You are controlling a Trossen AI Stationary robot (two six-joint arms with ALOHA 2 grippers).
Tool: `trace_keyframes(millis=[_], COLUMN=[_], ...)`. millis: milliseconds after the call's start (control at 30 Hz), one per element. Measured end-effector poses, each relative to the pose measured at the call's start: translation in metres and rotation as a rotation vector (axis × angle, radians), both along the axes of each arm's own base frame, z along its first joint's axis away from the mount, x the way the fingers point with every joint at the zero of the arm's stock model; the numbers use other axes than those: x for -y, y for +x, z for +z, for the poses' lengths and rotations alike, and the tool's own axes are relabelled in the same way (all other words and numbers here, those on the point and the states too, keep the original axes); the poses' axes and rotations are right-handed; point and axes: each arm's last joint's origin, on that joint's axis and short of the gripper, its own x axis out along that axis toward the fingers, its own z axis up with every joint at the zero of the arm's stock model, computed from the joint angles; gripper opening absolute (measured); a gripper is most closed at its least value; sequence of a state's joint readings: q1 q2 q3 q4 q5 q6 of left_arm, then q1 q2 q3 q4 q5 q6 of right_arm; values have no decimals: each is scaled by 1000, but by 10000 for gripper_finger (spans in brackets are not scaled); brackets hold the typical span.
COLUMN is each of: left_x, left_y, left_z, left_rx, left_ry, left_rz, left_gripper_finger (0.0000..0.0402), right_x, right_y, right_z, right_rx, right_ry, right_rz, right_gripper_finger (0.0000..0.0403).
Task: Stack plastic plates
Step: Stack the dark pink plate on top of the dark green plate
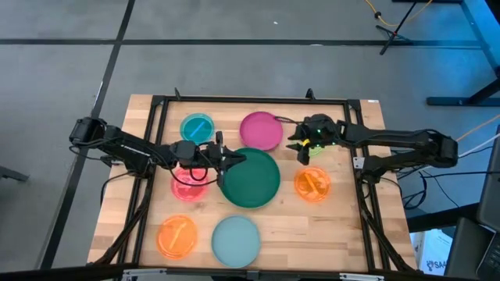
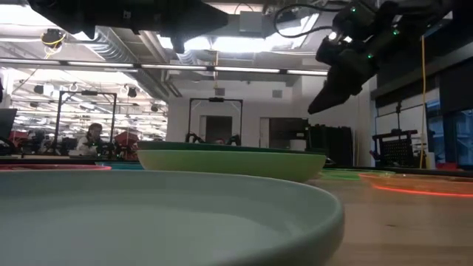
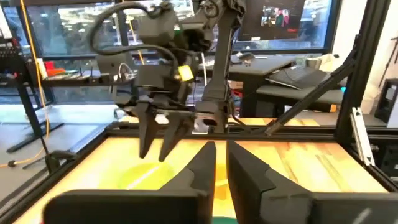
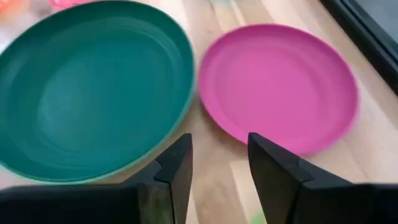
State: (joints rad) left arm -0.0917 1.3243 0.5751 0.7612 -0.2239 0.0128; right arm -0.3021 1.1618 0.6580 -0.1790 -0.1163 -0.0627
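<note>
The dark green plate (image 1: 251, 181) lies mid-table, with a paler green rim under it in the low view (image 2: 229, 164). Around it lie the magenta plate (image 1: 261, 130), cyan plate (image 1: 197, 128), red-pink plate (image 1: 186, 187), two orange plates (image 1: 312, 185) (image 1: 177, 236) and the pale blue plate (image 1: 236, 240). A lime plate (image 3: 140, 174) sits mostly hidden under my right gripper (image 1: 299, 148), which hovers open, fingers pointing down, right of the magenta plate (image 4: 280, 87). My left gripper (image 1: 238, 159) hangs over the dark green plate's left far rim, its fingers (image 3: 202, 168) only a narrow gap apart.
A black metal frame (image 1: 250, 100) borders the wooden table. Bare wood shows along the near right part (image 1: 328, 234). The two grippers face each other closely across the dark green plate's far edge. A person sits far off in the room (image 2: 92, 139).
</note>
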Motion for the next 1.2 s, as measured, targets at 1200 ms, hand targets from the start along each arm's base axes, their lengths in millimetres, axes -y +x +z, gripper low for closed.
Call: trace_keyframes(millis=[1200], left_x=[-5], left_y=[-1], left_z=[-3], left_rx=[-28], left_ry=[1], left_rz=[131], left_gripper_finger=[66], right_x=[138], right_y=[55], right_z=[-65], right_rx=[-148], right_ry=[100], right_rz=[-431], right_gripper_finger=[145])
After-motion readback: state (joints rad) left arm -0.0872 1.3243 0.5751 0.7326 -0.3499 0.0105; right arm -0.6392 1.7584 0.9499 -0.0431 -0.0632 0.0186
